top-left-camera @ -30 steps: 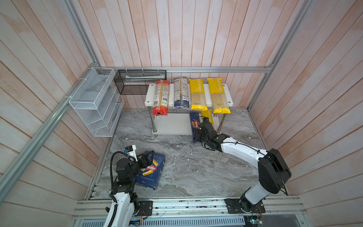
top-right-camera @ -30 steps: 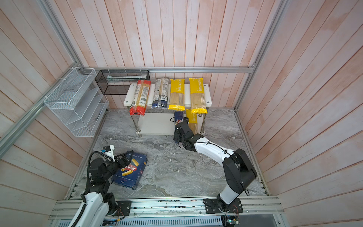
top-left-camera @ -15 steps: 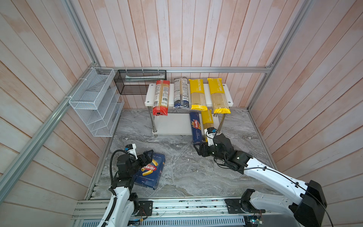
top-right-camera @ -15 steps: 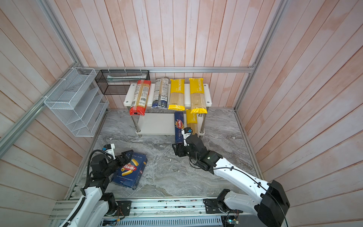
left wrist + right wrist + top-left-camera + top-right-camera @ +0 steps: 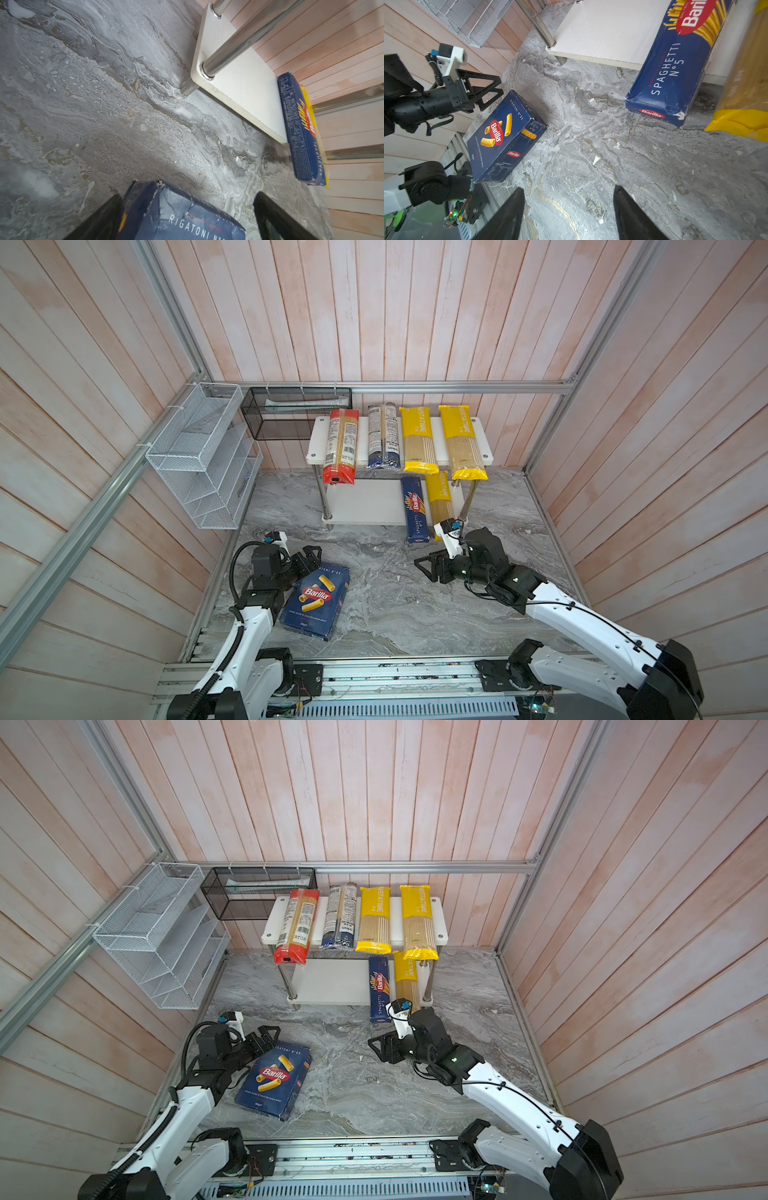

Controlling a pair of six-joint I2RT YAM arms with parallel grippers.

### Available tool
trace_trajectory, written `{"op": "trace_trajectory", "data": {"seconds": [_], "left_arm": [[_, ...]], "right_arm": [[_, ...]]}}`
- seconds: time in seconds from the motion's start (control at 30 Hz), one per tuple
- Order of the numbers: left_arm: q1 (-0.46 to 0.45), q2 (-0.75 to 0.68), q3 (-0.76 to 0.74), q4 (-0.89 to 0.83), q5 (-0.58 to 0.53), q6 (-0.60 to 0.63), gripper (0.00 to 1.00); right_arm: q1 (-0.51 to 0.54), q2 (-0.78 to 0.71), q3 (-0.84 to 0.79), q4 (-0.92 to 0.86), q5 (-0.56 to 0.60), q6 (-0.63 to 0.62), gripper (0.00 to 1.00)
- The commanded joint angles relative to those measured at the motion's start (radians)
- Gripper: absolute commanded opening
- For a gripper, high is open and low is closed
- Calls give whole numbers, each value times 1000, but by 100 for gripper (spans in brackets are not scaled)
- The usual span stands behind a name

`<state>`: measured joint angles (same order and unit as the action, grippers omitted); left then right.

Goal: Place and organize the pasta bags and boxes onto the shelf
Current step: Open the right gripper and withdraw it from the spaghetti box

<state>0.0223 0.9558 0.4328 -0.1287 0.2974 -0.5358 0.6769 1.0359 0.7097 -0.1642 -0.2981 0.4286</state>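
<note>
The left fingers (image 5: 99, 220) are spread, one on each side of the far corner of the rigatoni box (image 5: 316, 599). One seems to touch the cardboard and the other stands clear of it, so nothing is gripped. This box lies flat, logo up, well in front of the shelf (image 5: 365, 504) and off towards its left end.

The right fingers (image 5: 508, 214) are spread too, with nothing between them. They hover well above the table, in front of the spaghetti box's near end.

The tabletop (image 5: 395, 593) is grey marbled stone, flecked with pale crumbs. Pale pink wood-plank walls close it in, with a metal frame running along them.

On the shelf's lower board lies the spaghetti box (image 5: 414, 510), its near end past the front edge, with a yellow bag (image 5: 440, 499) just beside it on the right. The top board carries four bags side by side, left to right:
- red-ended bag (image 5: 341, 445)
- blue-ended bag (image 5: 384, 437)
- second yellow bag (image 5: 417, 439)
- third yellow bag (image 5: 461, 443)

All four overhang the front edge.

Left of the shelf, a black mesh basket (image 5: 295, 412) holds something pale that I cannot make out. Beyond it, a white wire rack (image 5: 199, 456) hangs on the frame
</note>
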Motion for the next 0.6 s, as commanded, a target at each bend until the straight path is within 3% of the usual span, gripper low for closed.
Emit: {"op": "trace_trajectory", "data": {"seconds": [0.0, 0.2, 0.57], "left_arm": [[-52, 57, 49, -55, -113, -22, 100], [-140, 167, 132, -146, -191, -10, 99], [-184, 277, 180, -38, -138, 2, 100]], "right_arm": [[-31, -16, -18, -5, -97, -36, 67], [-63, -3, -17, -28, -151, -27, 67], [-73, -44, -83, 18, -148, 17, 66]]}}
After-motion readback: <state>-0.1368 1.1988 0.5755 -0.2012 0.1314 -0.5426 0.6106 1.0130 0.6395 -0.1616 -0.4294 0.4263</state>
